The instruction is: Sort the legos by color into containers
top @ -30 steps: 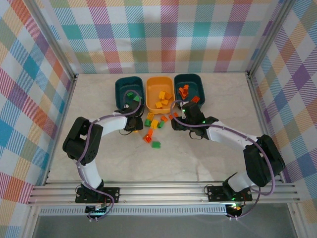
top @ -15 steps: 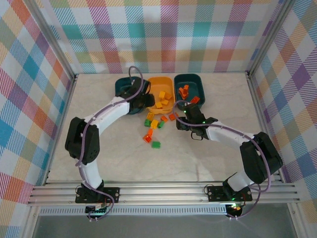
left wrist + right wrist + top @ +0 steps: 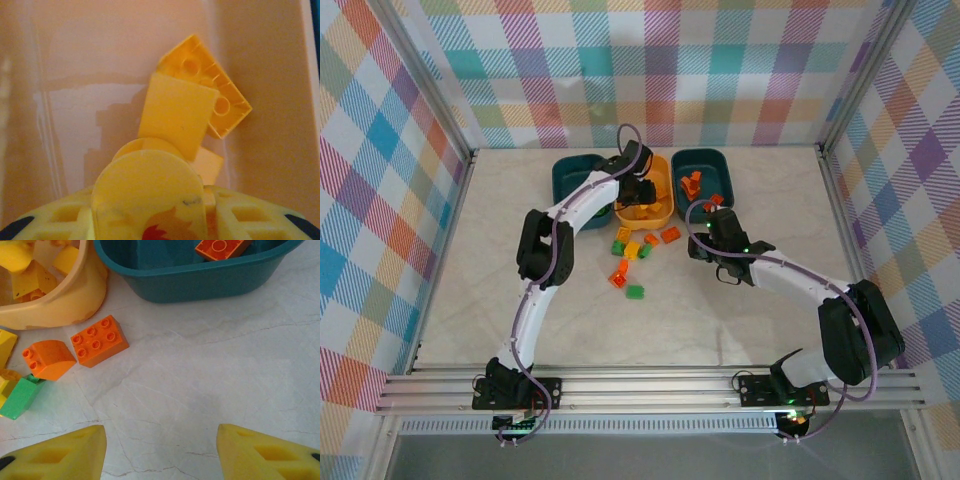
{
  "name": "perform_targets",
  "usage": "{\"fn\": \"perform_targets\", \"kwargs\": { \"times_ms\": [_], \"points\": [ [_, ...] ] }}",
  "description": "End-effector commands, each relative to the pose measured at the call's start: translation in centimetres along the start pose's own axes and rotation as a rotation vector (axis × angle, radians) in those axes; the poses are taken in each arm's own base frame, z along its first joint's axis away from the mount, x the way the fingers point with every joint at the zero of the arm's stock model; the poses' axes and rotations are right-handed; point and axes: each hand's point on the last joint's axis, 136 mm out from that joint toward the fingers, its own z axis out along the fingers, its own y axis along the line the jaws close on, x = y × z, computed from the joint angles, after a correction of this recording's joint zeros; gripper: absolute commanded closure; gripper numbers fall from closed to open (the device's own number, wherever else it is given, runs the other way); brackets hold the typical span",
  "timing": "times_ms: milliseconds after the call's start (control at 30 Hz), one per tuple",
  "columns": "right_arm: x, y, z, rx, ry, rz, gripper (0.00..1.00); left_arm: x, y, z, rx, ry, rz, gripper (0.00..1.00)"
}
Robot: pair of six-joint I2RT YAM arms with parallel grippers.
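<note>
My 2 arms (image 3: 578, 203): white links, black joints, purple cables (image 3: 630, 128) alongside. Pincer fingers (image 3: 65, 452) yellow plastic w/ recessed pockets, dark spots.

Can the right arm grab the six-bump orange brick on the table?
Probably yes: the orange six-stud plastic brick lies on the marbled table, ahead-left of the right arm's open, empty jaws, with nothing between.

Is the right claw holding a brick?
No, the right claw is open, and bare table shows in the gap.
</note>
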Motion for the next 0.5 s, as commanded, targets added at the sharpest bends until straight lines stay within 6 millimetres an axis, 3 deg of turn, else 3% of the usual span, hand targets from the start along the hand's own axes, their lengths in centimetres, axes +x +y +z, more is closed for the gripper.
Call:
{"fn": "perform_targets", "kwargs": {
  "times_ms": [0, 133, 233, 300, 400, 467],
  "points": [
    [-0.6, 0.6, 0.1, -0.022, -0.007, -0.003, 0.39, -1.0, -0.7, -2.0, 0.012, -0.013, 0.048, 0.49],
    [-0.7, 0.4, 0.0, -0.017, -0.019, 0.002, 0.36, -1.4, -1.7, -4.2, 0.06, -0.032, 0.052, 0.29],
    [-0.6, 0.8, -0.2, -0.042, -0.02, 0.005, 0.36, -2.1, -3.3, -7.9, 0.141, -0.091, 0.059, 0.17],
    [-0.6, 1.5, -0.1, -0.078, -0.025, 0.006, 0.36, -1.9, -3.6, -10.6, 0.168, -0.133, 0.053, 0.15],
    [-0.1, 2.8, 0.1, -0.104, -0.014, -0.023, 0.35, -0.6, -2.1, -14.1, 0.171, -0.213, 0.003, 0.1],
    [0.3, 4.1, 0.2, -0.131, -0.01, -0.056, 0.35, 1.3, 0.4, -15.9, 0.137, -0.263, -0.067, 0.04]
  ]
}}
